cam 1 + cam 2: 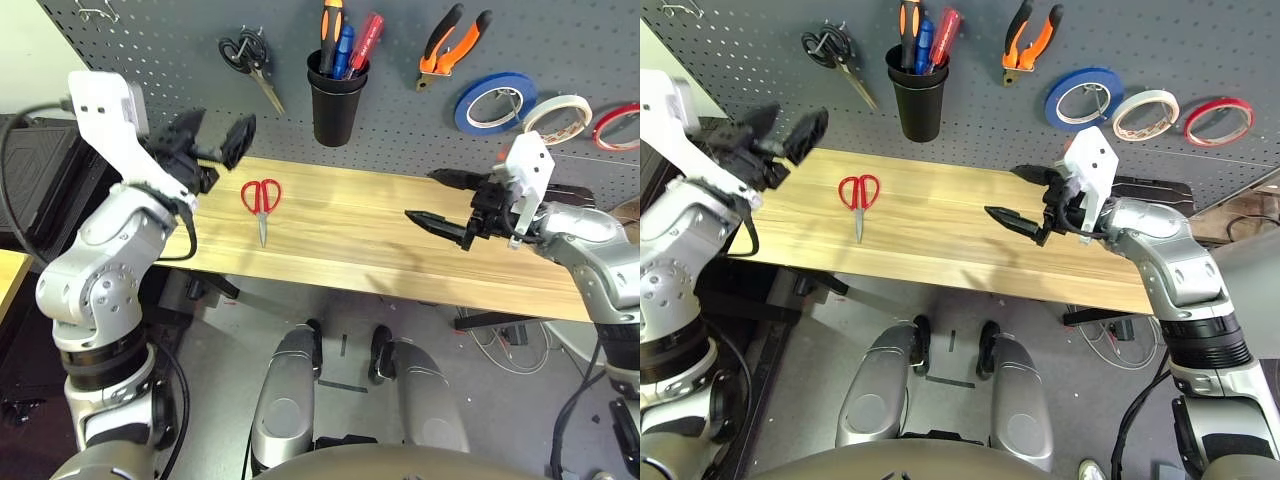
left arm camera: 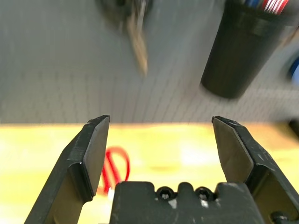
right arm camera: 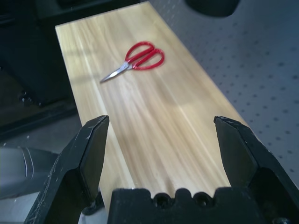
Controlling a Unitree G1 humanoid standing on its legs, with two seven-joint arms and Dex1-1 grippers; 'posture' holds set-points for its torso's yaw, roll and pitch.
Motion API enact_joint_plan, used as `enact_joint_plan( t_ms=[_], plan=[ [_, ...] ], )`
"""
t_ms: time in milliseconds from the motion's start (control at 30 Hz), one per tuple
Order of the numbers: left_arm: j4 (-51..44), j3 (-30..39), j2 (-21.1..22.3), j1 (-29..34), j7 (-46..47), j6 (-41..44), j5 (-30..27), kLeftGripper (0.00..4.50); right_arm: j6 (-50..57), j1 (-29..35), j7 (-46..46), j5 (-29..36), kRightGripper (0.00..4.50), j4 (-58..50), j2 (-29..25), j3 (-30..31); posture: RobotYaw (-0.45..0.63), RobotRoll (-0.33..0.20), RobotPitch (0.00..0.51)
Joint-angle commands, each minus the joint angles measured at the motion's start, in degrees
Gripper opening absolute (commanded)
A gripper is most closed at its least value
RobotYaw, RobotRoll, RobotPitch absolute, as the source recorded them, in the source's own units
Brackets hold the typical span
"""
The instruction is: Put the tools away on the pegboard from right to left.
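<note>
The light wood-grain tabletop (image 1: 330, 235) supports the red-handled metal scissors (image 1: 262, 208), lying flat toward its left end, handles toward the pegboard, blades toward the robot. The right gripper (image 1: 420, 195) is positioned above the tabletop, black fingers spread, released, holding nothing. The left gripper (image 1: 218, 130) is positioned near the board, left of the cup; its fingers are likewise spread and empty.

Beyond stands the dark grey perforated pegboard (image 1: 400, 135). Its black tapered cup (image 1: 335, 108) contains the slim black-and-orange-handled screwdriver (image 1: 331, 35), a blue-handled tool (image 1: 345, 48) and a red-handled tool (image 1: 367, 42). Left of the cup hang black-handled metal scissors (image 1: 243, 52); right of it, the orange-and-black-handled pliers (image 1: 447, 50). Farther right are a blue tape roll (image 1: 1053, 103), the white tape roll (image 1: 1150, 95) and a red tape roll (image 1: 1220, 102); the white roll appears hook-mounted, though its support is poorly visible.
</note>
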Motion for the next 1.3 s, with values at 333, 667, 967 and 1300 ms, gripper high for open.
enact_joint_plan(
  t_ms=[333,667,967,1300],
  plan=[
    [31.88,-9.68,-2.77,-4.57,3.09,-10.15,19.18,4.47,3.56,-1.37,-4.24,-6.55,4.50,0.00,4.00,5.45,0.15,0.000,0.354],
    [57.57,-10.35,-8.14,-14.04,2.46,-28.12,27.22,4.47,7.79,0.70,-5.68,-6.68,4.50,-4.64,4.07,5.26,0.09,0.000,0.401],
    [79.75,-8.78,-9.32,-23.54,4.36,-40.63,30.35,4.47,13.69,2.89,-8.54,-5.51,4.50,-11.51,4.47,4.14,0.02,0.000,0.436],
    [91.05,-6.04,-9.34,-28.55,10.76,-46.04,31.37,4.47,18.32,3.77,-11.56,-3.96,4.50,-16.51,4.33,2.17,-0.03,0.000,0.440]
  ],
)
